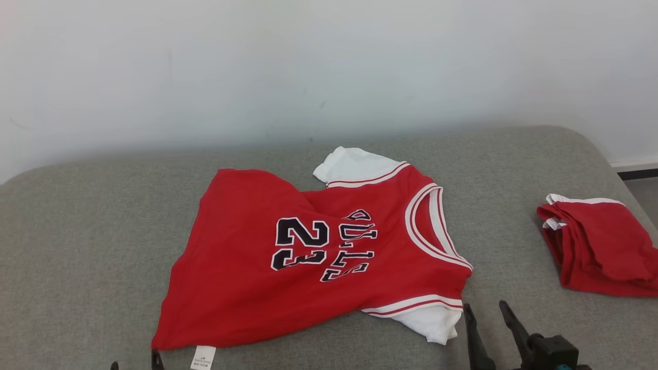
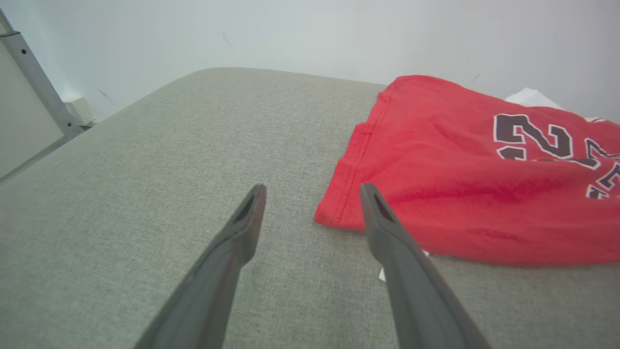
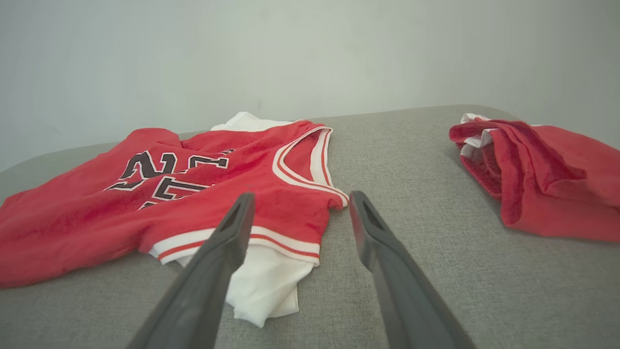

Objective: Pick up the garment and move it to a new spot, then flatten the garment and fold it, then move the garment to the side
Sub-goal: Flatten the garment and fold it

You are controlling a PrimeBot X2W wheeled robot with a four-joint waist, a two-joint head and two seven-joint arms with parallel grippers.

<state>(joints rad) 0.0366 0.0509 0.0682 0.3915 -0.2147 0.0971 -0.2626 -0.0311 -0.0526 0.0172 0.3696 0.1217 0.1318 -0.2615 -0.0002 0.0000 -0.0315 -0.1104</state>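
Red jersey [image 1: 308, 257] lying in the middle of the grey cushion [image 1: 77, 231], not yet flat; both grippers empty.

The jersey lies face up, collar toward the robot's right, with a crease running in from its far edge and the near hem skewed; a folded red garment [image 1: 596, 246] sits well apart at the right; judging by this, flattening is the step in hand, and the next move calls for pinching two edges and drawing them apart until the cloth lies smooth; the left gripper [image 2: 313, 188] hovers low with its jaws wide, just beside the hem corner [image 2: 334, 218]; the right gripper [image 3: 301, 195] points along the cushion, equally wide, its tips beside the near white sleeve [image 3: 261, 286]; a small label [image 1: 204, 357] pokes out under the hem.
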